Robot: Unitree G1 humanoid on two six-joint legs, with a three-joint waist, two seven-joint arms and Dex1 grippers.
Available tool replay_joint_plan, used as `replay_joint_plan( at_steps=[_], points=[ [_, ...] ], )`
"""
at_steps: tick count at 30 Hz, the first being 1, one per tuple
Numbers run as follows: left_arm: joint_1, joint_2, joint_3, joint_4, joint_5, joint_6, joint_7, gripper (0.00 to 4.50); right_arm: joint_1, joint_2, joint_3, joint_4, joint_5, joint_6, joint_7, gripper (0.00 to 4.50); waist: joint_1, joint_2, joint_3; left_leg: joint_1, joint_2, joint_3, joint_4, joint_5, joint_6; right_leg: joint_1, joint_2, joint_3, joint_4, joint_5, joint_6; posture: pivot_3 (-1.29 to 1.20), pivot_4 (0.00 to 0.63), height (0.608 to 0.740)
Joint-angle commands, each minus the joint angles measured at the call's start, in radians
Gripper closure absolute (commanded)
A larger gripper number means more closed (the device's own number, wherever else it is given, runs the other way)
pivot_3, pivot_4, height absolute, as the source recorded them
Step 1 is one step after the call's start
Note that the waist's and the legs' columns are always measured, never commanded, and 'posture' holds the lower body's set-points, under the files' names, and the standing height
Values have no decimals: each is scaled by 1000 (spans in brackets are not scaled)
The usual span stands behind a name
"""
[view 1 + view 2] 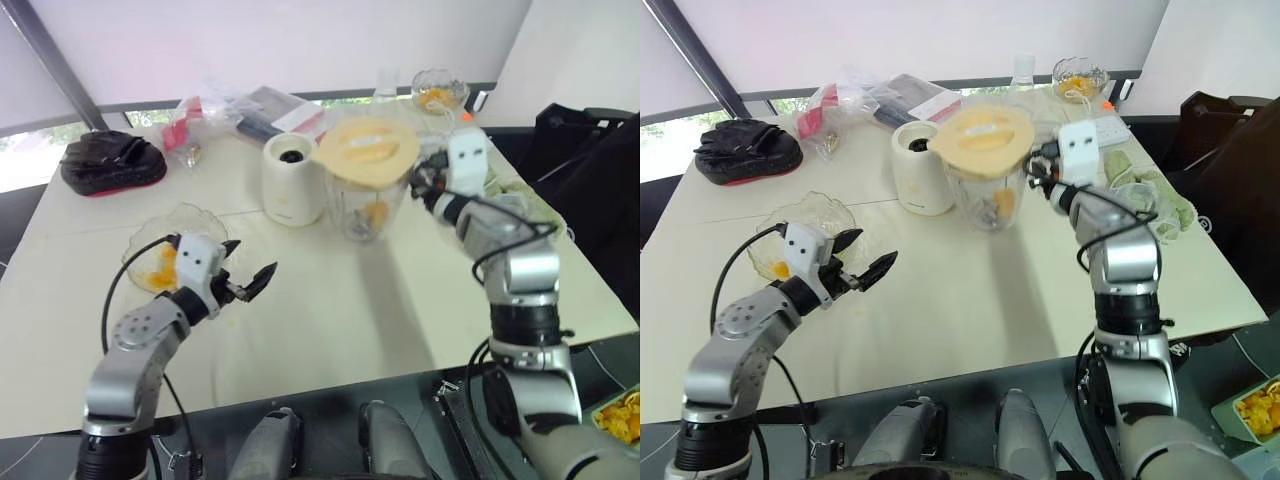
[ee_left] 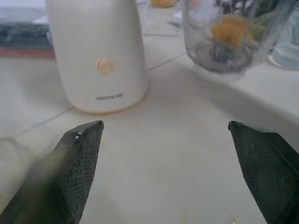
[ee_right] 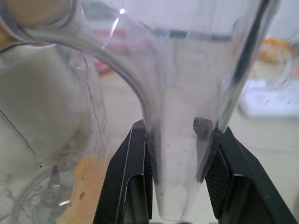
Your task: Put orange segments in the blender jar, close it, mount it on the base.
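Jar (image 1: 365,205), lid on, beside the base (image 1: 291,180) above the surface; right pincer (image 3: 180,154) clamps its handle, the sensible hold for slick, rigid plastic. Left pincer (image 1: 250,270) gapes empty.

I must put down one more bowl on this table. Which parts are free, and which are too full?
Free: the wide near part of the table, between the left tool and the right arm, in front of the base and blender jar. Crowded: the far edge behind them, with bags and a glass bowl; the left side holds another glass dish.
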Motion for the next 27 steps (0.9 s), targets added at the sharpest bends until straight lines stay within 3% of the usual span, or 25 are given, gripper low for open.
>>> replay_joint_plan(
  at_steps=[1, 8, 12, 20, 27],
  points=[
    [-23, -26, -39, 26, 35, -91, 35, 34, -217, -15, -60, 59, 22, -11, -34, 3599, 2, 0, 0, -4, 1, 0, 0, 0, -1, -4, 0, 0, 1, 0, 0, 0, 150, 740],
    [-35, -65, -82, 92, 79, -189, 84, 34, -578, 44, -41, 516, -21, -214, -93, 3599, -4, 0, 0, -7, 3, 1, -3, 1, -2, -8, 2, -2, -1, 2, -2, 0, 150, 740],
    [-28, -66, -86, 88, 94, -206, 111, 34, -750, 135, -45, 826, -37, -392, -158, 3599, -8, 0, 0, -7, 3, 2, -3, 1, -2, -9, 1, -1, 0, 2, -2, 0, 150, 740],
    [11, -61, -87, 38, 104, -198, 151, 34, -860, 219, -45, 1141, -61, -590, -222, 3599, -6, 0, 0, -10, 3, 2, -4, 1, -2, -12, 1, -1, 0, 2, -2, 0, 150, 740],
    [45, -45, -78, 5, 109, -189, 168, 34, -847, 260, -45, 1223, -70, -645, -228, 3599, -8, 1, 0, -10, 3, 2, -4, 1, -3, -13, 2, -1, 0, 2, -2, 0, 150, 740]
  ],
)
